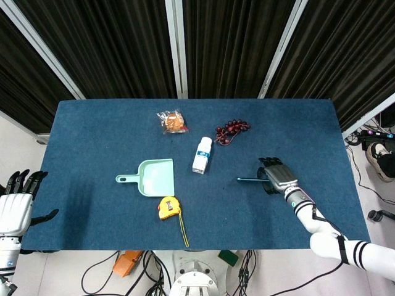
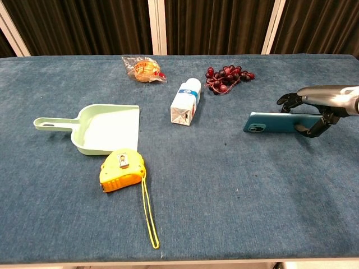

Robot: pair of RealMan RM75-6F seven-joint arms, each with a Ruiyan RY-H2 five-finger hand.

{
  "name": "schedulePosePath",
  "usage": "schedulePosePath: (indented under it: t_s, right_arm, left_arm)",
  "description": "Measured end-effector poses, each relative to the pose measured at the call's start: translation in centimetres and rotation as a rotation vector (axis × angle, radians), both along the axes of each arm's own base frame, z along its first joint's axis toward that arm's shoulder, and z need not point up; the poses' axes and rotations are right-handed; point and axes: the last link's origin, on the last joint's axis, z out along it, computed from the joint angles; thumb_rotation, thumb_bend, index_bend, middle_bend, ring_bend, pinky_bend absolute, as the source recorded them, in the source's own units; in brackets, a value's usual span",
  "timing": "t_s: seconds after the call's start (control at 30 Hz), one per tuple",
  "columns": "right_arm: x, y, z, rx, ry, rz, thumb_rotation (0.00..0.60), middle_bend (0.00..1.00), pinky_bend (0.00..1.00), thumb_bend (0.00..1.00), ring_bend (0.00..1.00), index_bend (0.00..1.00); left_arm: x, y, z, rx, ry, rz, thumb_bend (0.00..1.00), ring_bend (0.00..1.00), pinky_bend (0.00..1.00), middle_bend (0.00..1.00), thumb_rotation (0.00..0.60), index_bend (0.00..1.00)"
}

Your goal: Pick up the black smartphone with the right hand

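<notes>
My right hand point(image 1: 279, 177) point(image 2: 314, 109) grips the smartphone point(image 2: 276, 122) at its right end, thumb below and fingers over the top edge. The phone hangs clear of the blue table point(image 1: 92, 135), tilted on edge so its teal back and camera face the chest view. From the head view the smartphone point(image 1: 248, 180) shows only as a thin dark sliver pointing left from the hand. My left hand point(image 1: 17, 206) hangs off the table's left front corner, fingers spread, holding nothing.
A small milk bottle point(image 2: 185, 101) lies left of the phone, with dark grapes point(image 2: 227, 77) behind it. A wrapped bun point(image 2: 143, 69) sits at the back. A mint dustpan point(image 2: 98, 129) and a yellow tape measure point(image 2: 122, 169) lie at the front left.
</notes>
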Motion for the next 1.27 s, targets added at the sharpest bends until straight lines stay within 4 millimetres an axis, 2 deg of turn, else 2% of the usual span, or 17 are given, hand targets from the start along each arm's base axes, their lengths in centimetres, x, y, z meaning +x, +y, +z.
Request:
schedulePosePath:
  t_s: [0.27, 0.43, 0.67, 0.73, 0.87, 0.93, 1.03, 1.17, 1.27]
  right_arm:
    - [0.5, -1.2, 0.1, -0.033, 0.012, 0.024, 0.600, 0.09, 0.00, 0.72, 0.00, 0.26]
    - [0.8, -1.9, 0.3, -0.060, 0.008, 0.028, 0.600, 0.09, 0.00, 0.72, 0.00, 0.23]
    - [0.8, -1.6, 2.2, -0.161, -0.008, 0.048, 0.600, 0.09, 0.00, 0.71, 0.00, 0.20]
    - [0.6, -1.1, 3.1, -0.206, -0.013, 0.057, 0.600, 0.09, 0.00, 0.64, 0.00, 0.19]
    - [-0.2, 0.8, 6.0, -0.342, -0.026, 0.083, 0.600, 0.09, 0.00, 0.38, 0.00, 0.14]
    - [-0.7, 2.1, 7.5, -0.409, -0.035, 0.093, 0.600, 0.09, 0.00, 0.32, 0.00, 0.12]
    - [-2.0, 4.8, 10.2, -0.520, -0.055, 0.096, 0.600, 0.09, 0.00, 0.30, 0.00, 0.12]
    - [-4.1, 9.6, 13.7, -0.621, -0.069, 0.062, 0.600, 0.09, 0.00, 0.30, 0.00, 0.12]
    - [-5.0, 12.2, 15.2, -0.635, -0.071, 0.038, 0.600, 0.09, 0.00, 0.30, 0.00, 0.12]
  left_arm:
    - [0.2, 0.1, 0.2, 0.002, 0.007, -0.001, 0.09, 0.06, 0.00, 0.13, 0.600, 0.14]
    - [0.3, 0.1, 0.3, 0.003, 0.006, 0.000, 0.09, 0.06, 0.00, 0.13, 0.600, 0.14]
    - [0.3, 0.3, 0.1, 0.007, 0.000, -0.006, 0.09, 0.06, 0.00, 0.13, 0.600, 0.14]
    - [0.4, 0.4, 0.1, 0.008, -0.002, -0.010, 0.09, 0.06, 0.00, 0.13, 0.600, 0.14]
    - [0.4, 0.5, 0.0, 0.012, -0.009, -0.014, 0.09, 0.06, 0.00, 0.13, 0.600, 0.14]
    - [0.4, 0.5, -0.1, 0.015, -0.015, -0.017, 0.09, 0.06, 0.00, 0.13, 0.600, 0.14]
    - [0.4, 0.5, -0.2, 0.015, -0.019, -0.020, 0.09, 0.06, 0.00, 0.13, 0.600, 0.14]
    - [0.5, 0.5, -0.5, 0.011, -0.024, -0.023, 0.09, 0.06, 0.00, 0.13, 0.600, 0.14]
    - [0.5, 0.4, -0.6, 0.009, -0.026, -0.025, 0.09, 0.06, 0.00, 0.13, 0.600, 0.14]
